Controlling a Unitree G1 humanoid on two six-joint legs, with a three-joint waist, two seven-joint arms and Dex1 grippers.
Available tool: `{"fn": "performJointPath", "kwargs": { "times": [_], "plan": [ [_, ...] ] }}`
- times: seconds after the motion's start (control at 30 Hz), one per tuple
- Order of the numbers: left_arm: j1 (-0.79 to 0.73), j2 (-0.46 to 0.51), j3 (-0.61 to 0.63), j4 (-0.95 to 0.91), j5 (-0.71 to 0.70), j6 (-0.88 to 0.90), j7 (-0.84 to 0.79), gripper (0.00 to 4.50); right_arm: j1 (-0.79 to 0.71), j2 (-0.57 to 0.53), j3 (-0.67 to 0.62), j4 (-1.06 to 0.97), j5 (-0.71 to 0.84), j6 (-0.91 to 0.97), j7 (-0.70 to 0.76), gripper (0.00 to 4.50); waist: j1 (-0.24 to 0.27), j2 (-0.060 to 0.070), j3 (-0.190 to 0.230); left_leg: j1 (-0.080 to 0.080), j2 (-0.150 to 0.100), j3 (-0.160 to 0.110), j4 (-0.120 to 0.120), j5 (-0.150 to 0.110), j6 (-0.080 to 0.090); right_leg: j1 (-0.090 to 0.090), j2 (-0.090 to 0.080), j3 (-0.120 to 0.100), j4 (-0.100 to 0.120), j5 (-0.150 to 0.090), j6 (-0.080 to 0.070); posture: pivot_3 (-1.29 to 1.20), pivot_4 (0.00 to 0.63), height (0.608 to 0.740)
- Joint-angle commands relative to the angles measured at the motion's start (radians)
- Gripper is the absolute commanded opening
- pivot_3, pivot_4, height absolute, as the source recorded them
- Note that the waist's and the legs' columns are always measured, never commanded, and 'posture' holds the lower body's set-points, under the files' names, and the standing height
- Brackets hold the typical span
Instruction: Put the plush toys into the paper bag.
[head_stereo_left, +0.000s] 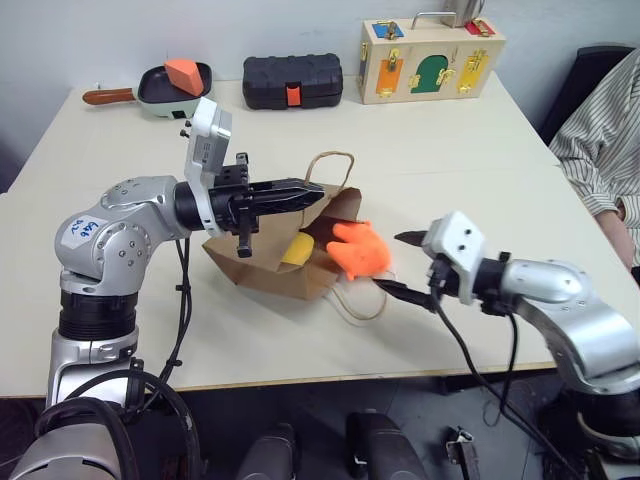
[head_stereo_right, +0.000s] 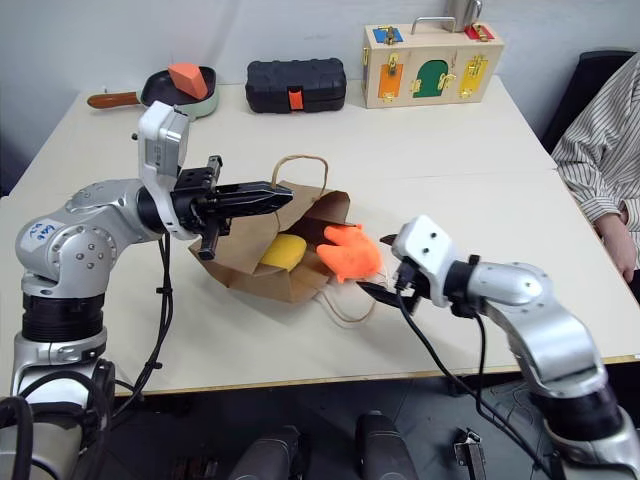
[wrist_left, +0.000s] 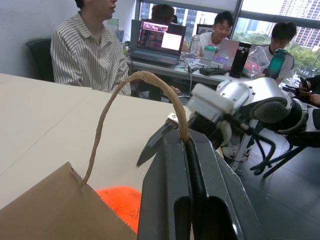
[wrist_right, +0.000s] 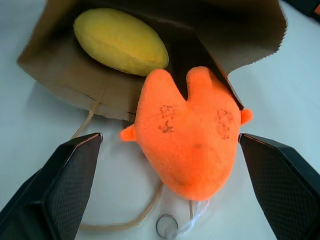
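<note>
The brown paper bag (head_stereo_left: 262, 268) lies on its side mid-table, mouth toward my right arm. My left gripper (head_stereo_left: 314, 194) is shut on the bag's twisted loop handle (wrist_left: 142, 76) at the upper rim, holding the mouth up. The yellow plush toy (wrist_right: 120, 40) rests inside the bag. At the mouth lies the orange plush toy (head_stereo_left: 358, 250), its ears inside and its body on the table. My right gripper (head_stereo_left: 397, 263) is open just beside the orange toy, and one finger (wrist_right: 60, 185) stands on each side of it without touching.
The bag's second handle (head_stereo_left: 362, 305) trails on the table under the orange toy. At the far edge stand a black ribbed case (head_stereo_left: 292, 80), a pan (head_stereo_left: 160, 92) holding an orange block, and a wooden lock box (head_stereo_left: 430, 60). A person in a striped shirt (head_stereo_left: 605, 140) sits at the right.
</note>
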Motion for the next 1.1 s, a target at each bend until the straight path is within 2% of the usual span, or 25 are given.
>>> {"fn": "performJointPath", "kwargs": {
  "times": [0.03, 0.13, 0.2, 0.3, 0.47, 0.63, 0.73, 0.87, 1.1],
  "plan": [
    [-0.02, 0.004, 0.018, -0.005, 0.001, -0.021, -0.007, 0.0, -0.079, 0.064, 0.067, 0.135, -0.057, -0.035, -0.029, 4.46, 0.0, 0.0, 0.0, 0.0, 0.0, 0.0, 0.0, 0.0, 0.0, 0.0, 0.0, 0.0, 0.0, 0.0, 0.0, 0.0, 0.15, 0.74],
    [-0.026, 0.004, 0.017, -0.005, 0.001, -0.02, -0.006, 0.0, -0.127, 0.105, 0.114, 0.263, -0.113, -0.086, -0.034, 4.46, 0.001, 0.0, 0.0, 0.0, 0.0, 0.0, 0.0, 0.0, 0.0, 0.0, 0.0, -0.001, 0.001, 0.0, 0.0, 0.0, 0.15, 0.74],
    [-0.028, 0.008, 0.02, -0.005, 0.0, -0.02, -0.006, 0.0, -0.139, 0.108, 0.123, 0.306, -0.139, -0.129, -0.026, 4.07, 0.003, 0.0, 0.0, 0.0, 0.0, -0.001, 0.0, 0.0, 0.0, 0.0, 0.0, -0.001, 0.001, 0.0, 0.0, 0.0, 0.15, 0.74],
    [-0.028, 0.016, 0.025, -0.003, 0.0, -0.02, -0.008, 0.0, -0.137, 0.103, 0.111, 0.306, -0.139, -0.156, -0.008, 3.2, 0.0, 0.0, 0.0, 0.0, 0.0, -0.001, 0.0, 0.0, 0.0, 0.0, -0.001, -0.002, 0.001, 0.0, 0.0, 0.0, 0.15, 0.74],
    [-0.025, 0.02, 0.027, 0.0, 0.003, -0.025, -0.008, 0.0, -0.105, 0.072, 0.076, 0.225, -0.118, -0.149, 0.015, 1.48, -0.002, 0.0, 0.0, 0.0, 0.0, -0.001, 0.0, 0.0, 0.0, 0.0, 0.0, -0.002, 0.002, 0.0, 0.0, 0.0, 0.15, 0.74],
    [-0.027, 0.019, 0.026, 0.004, 0.004, -0.029, -0.008, 0.0, -0.102, 0.033, -0.001, 0.076, -0.017, -0.076, 0.064, 0.01, 0.0, 0.0, 0.0, -0.001, 0.0, -0.001, 0.0, 0.0, 0.0, 0.0, 0.0, -0.002, 0.002, 0.0, 0.0, 0.0, 0.15, 0.74],
    [-0.031, 0.019, 0.025, 0.008, 0.004, -0.03, -0.01, 0.0, -0.126, 0.052, -0.01, 0.031, 0.03, -0.02, 0.064, 0.01, -0.002, 0.0, 0.0, -0.001, 0.0, -0.001, 0.0, 0.0, 0.0, 0.0, 0.0, -0.002, 0.001, 0.0, 0.0, 0.0, 0.15, 0.74],
    [-0.037, 0.014, 0.02, 0.006, 0.002, -0.027, -0.009, 0.0, -0.18, 0.121, 0.055, 0.021, 0.032, -0.001, 0.047, 0.01, -0.007, 0.0, 0.0, -0.001, 0.0, -0.001, 0.0, 0.0, 0.0, 0.0, 0.0, -0.002, 0.001, 0.0, 0.0, 0.0, 0.15, 0.74],
    [-0.047, 0.014, 0.017, -0.002, -0.009, -0.013, -0.011, 0.0, -0.324, 0.268, 0.232, 0.23, -0.113, -0.124, 0.019, 0.01, -0.022, 0.0, 0.0, -0.001, 0.0, -0.001, 0.0, 0.0, 0.0, 0.0, 0.0, -0.002, 0.003, 0.0, 0.0, 0.0, 0.15, 0.74]
  ]
}}
